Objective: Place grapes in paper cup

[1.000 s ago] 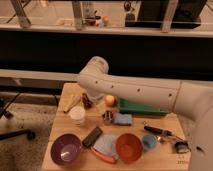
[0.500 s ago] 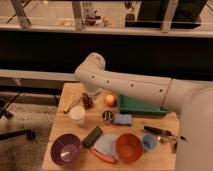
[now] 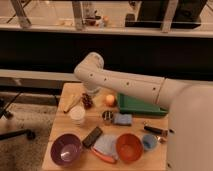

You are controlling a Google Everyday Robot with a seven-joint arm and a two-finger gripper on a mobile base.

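Observation:
The grapes [image 3: 87,101], a small dark reddish-purple bunch, lie on the wooden table [image 3: 59,125] near its back left. Just in front of them, slightly left, stands the white paper cup [image 3: 77,115], upright. My white arm reaches in from the right and bends at an elbow above the table's back edge. Below that bend the gripper [image 3: 91,90] points down right above the grapes, open and holding nothing. The arm hides much of it.
An orange fruit [image 3: 109,100] lies right of the grapes, beside a green tray [image 3: 140,106]. A dark metal cup [image 3: 107,116] and a blue cloth [image 3: 122,119] sit mid-table. Along the front are a purple bowl [image 3: 65,149], a black block [image 3: 92,136], an orange bowl [image 3: 129,147] and a small blue cup [image 3: 149,142].
The arm's elbow has swung left along the table's back edge, bringing the gripper over the grapes. No object on the table has moved.

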